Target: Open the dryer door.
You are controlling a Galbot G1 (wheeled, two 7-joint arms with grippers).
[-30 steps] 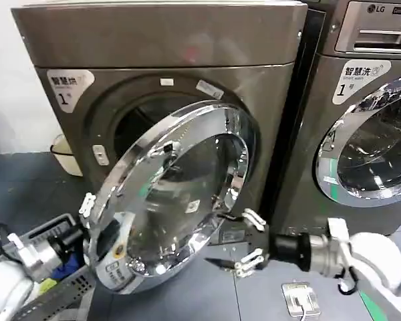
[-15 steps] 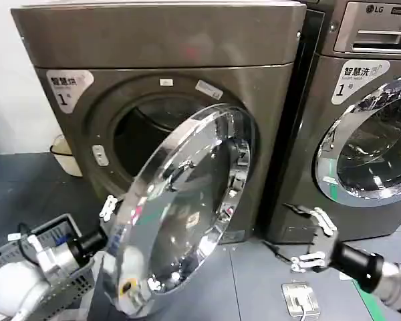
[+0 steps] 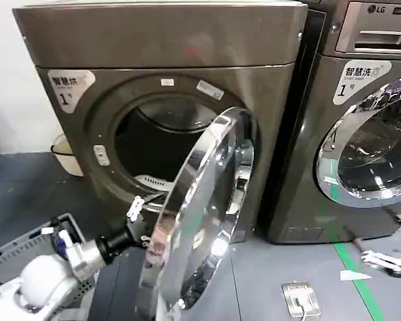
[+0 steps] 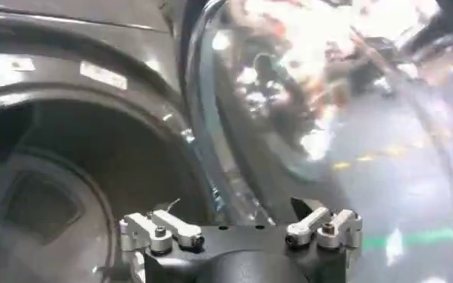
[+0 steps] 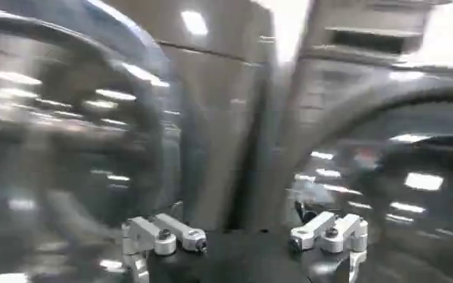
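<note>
Doors: one round chrome-rimmed dryer door (image 3: 200, 214) stood ajar on one bronze-grey dryer (image 3: 160, 80).
Grippers: left gripper (image 3: 138, 221) beside the door's inner face, fingers apart; right gripper (image 3: 381, 257) well clear, fingers apart.

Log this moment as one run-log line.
task: open dryer door | dryer door: swung well open, drum of dryer exposed | left gripper: open, at door's inner side | right gripper: open, low, off to the right

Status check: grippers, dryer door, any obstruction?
Left gripper open, at the dryer door inner edge. Right gripper low right, clear. Door swung wide, dryer drum exposed. Nothing blocking the swing.
</note>
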